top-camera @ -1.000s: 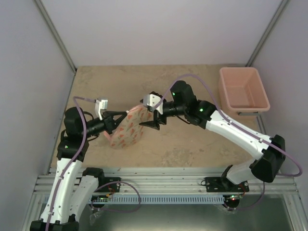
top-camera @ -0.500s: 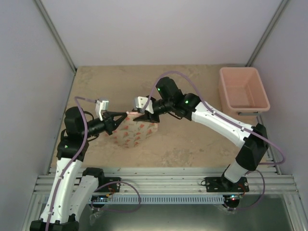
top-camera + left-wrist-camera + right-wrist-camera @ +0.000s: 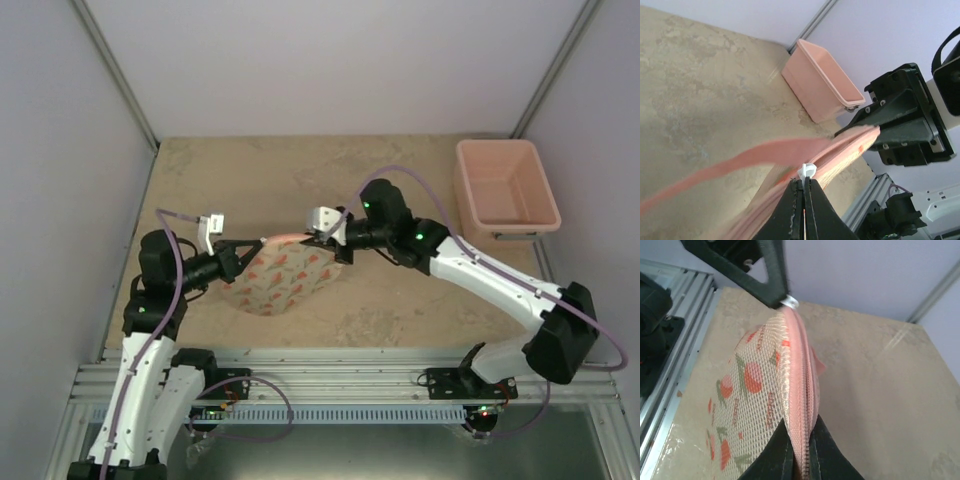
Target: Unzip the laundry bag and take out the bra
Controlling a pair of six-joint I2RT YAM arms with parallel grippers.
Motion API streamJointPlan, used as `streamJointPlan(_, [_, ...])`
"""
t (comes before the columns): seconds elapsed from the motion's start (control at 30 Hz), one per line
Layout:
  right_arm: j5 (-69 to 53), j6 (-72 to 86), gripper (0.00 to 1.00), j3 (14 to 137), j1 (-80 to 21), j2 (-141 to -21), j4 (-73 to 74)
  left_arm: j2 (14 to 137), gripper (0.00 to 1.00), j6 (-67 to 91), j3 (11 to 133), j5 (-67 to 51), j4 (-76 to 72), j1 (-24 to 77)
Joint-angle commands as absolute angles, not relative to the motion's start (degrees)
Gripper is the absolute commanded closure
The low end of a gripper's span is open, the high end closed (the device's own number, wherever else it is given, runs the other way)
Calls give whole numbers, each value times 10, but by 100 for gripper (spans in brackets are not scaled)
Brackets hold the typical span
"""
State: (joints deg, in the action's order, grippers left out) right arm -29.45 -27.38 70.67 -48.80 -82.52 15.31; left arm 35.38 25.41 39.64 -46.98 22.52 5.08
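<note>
Pinching laundry bag [image 3: 285,280] (zipped): left gripper [image 3: 262,243]; right gripper [image 3: 322,245]

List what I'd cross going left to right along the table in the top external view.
In order: left gripper, shut on the bag's left end → laundry bag → right gripper, shut on its right end → pink tub, far right.
</note>
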Motion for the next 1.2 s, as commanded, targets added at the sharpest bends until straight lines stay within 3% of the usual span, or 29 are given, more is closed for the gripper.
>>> streamJointPlan(0.0, [-319, -206, 100, 608, -417, -749, 68, 339, 100, 284, 376, -442, 202, 33])
streamJointPlan(0.27, [-327, -129, 100, 467, -324, -682, -40, 334, 100, 273, 365, -432, 204, 27])
streamJointPlan(0.5, [-351, -112, 100, 416, -324, -694, -74, 330, 100, 244, 351, -421, 212, 27])
streamJointPlan(0.73, [-347, -130, 98, 410, -388, -745, -76, 340, 100, 252, 327, -438, 185, 27])
streamJointPlan(0.8, [-344, -124, 85, 409, -392, -756, -77, 346, 100, 251, 327, -446, 180, 27])
streamJointPlan(0.87, [-336, -121, 62, 412, -392, -759, -75, 350, 100, 250, 325, -461, 174, 26])
streamJointPlan(0.97, [-328, -133, 8, 427, -393, -757, -58, 358, 100, 250, 320, -491, 159, 28])
streamJointPlan(1.0, [-326, -140, 3, 438, -393, -757, -49, 362, 100, 249, 321, -500, 156, 28])
streamJointPlan(1.17, [-317, -175, 2, 529, -415, -775, 36, 377, 100, 242, 339, -510, 148, 28])
